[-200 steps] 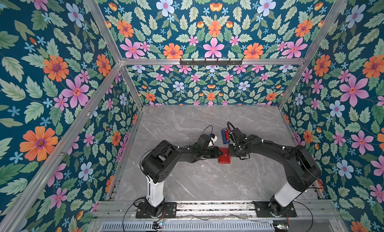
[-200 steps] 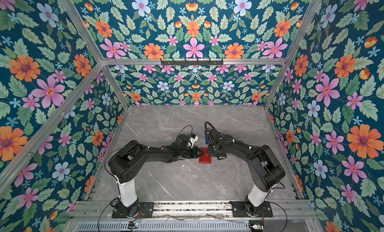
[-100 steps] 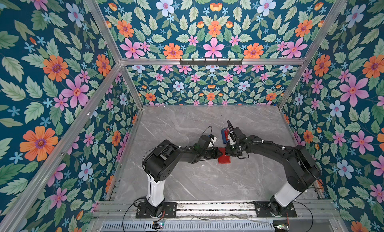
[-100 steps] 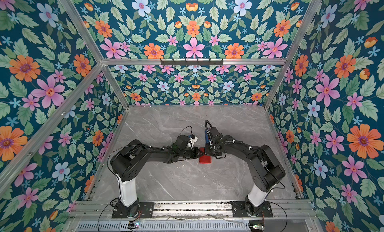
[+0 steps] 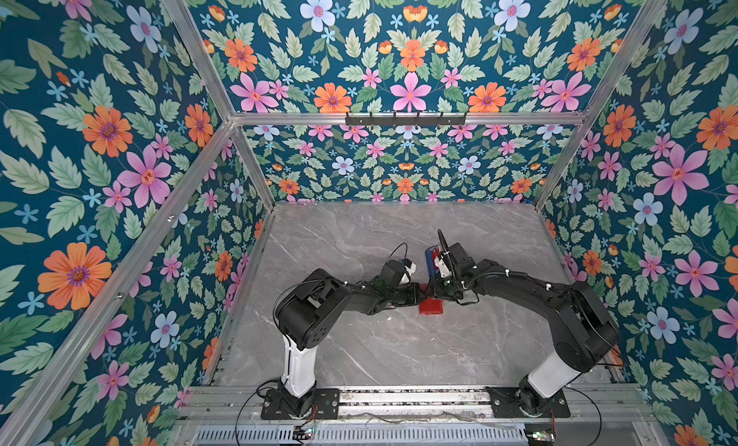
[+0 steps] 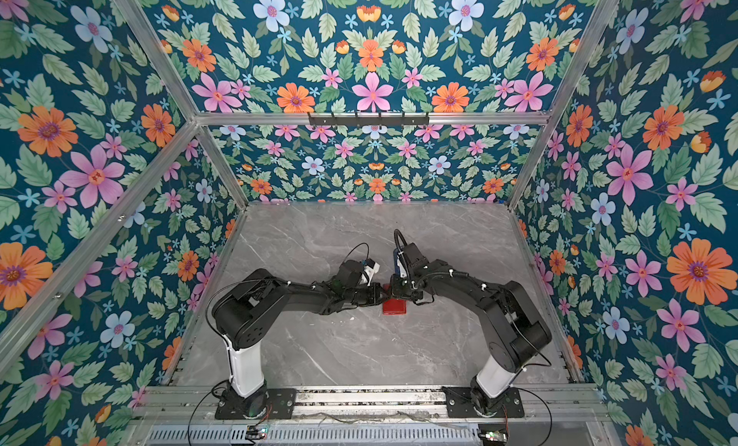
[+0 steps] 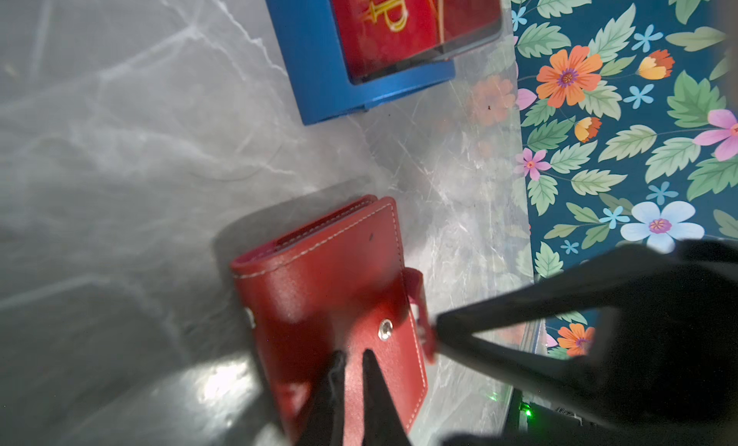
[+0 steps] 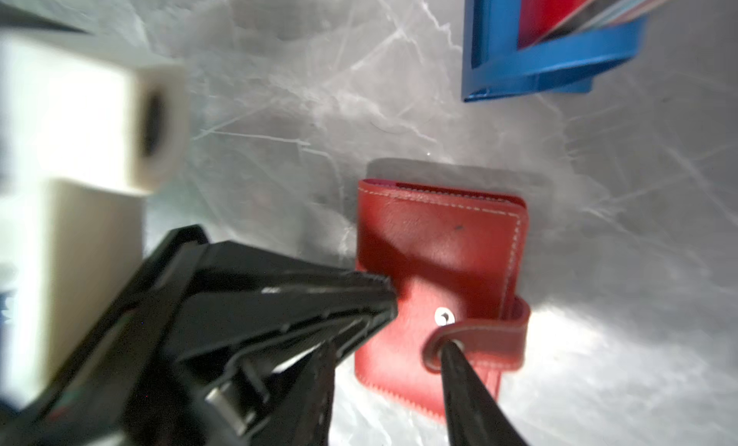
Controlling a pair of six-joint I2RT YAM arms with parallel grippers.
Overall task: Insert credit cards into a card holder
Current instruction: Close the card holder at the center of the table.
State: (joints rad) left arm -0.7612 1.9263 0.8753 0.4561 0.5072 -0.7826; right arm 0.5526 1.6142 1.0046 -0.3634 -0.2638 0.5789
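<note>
Red leather-like wallet (image 5: 431, 306), white-stitched, folded. In both top views it lies flat near the worktop's (image 5: 359, 344) middle, slightly toward the front edge, at the meeting tips of left gripper (image 5: 416, 295) and right gripper (image 5: 433, 292). Blue rack (image 5: 432, 260) just behind, toward the back edge. Worktop grey, marbled, polished.

Left wrist view: cover smooth, faintly glossy, round-spined. Metal stud (image 7: 385, 329) bare; tab (image 7: 417, 300) loose off the side edge. Left gripper nearly clenched, fingertips (image 7: 369, 368) on the cover; whether pinning it or pinching an edge, cannot tell. The rack holds a red card (image 7: 399, 21), gold-lettered, upright.

Right wrist view: right gripper released, jaws apart, one fingertip (image 8: 449, 356) touching the tab's snap end, which sits off the stud. More cards (image 8: 607, 9), thin and flat, stand on edge in the rack.

Handling, as judged: wallet light and pliable, likely to slide on polished stone unless pinned; take by tab or free cover edge. The cards are light, stiff, slick; pinch across the faces at the exposed edge.
</note>
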